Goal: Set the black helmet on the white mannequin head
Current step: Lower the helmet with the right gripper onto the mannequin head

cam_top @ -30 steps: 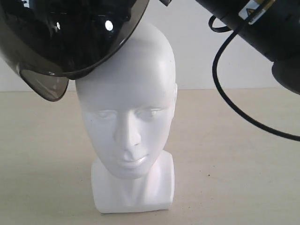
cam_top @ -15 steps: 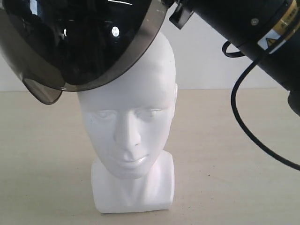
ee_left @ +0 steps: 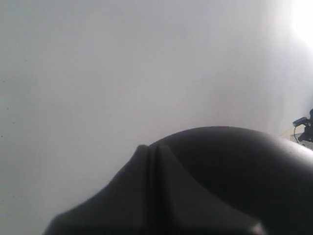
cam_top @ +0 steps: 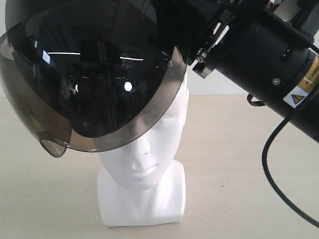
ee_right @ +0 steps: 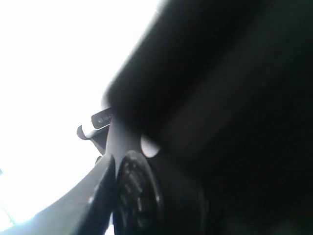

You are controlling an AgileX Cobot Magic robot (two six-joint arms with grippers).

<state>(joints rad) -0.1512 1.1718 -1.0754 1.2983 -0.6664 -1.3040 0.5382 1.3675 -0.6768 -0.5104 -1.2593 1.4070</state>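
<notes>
The black helmet (cam_top: 99, 74) sits low over the white mannequin head (cam_top: 144, 164), and its smoky visor covers the forehead and eyes. Nose tip, mouth, chin, neck and block base still show. My right gripper (cam_top: 197, 55) comes in from the upper right and is clamped on the helmet's side near the visor hinge. The right wrist view shows mostly the dark helmet (ee_right: 220, 98) at very close range. In the left wrist view my left gripper (ee_left: 149, 149) has its fingers pressed together on the helmet's dome (ee_left: 234, 171). The left arm is hidden in the exterior view.
The head stands on a beige table (cam_top: 249, 189) in front of a white wall. The right arm's thick black body (cam_top: 269, 55) fills the upper right, and its black cable (cam_top: 271, 164) loops down at the right.
The helmet has come down and to the right, from above the head's left side to over its crown and upper face. The right arm moved down and to the right with it.
</notes>
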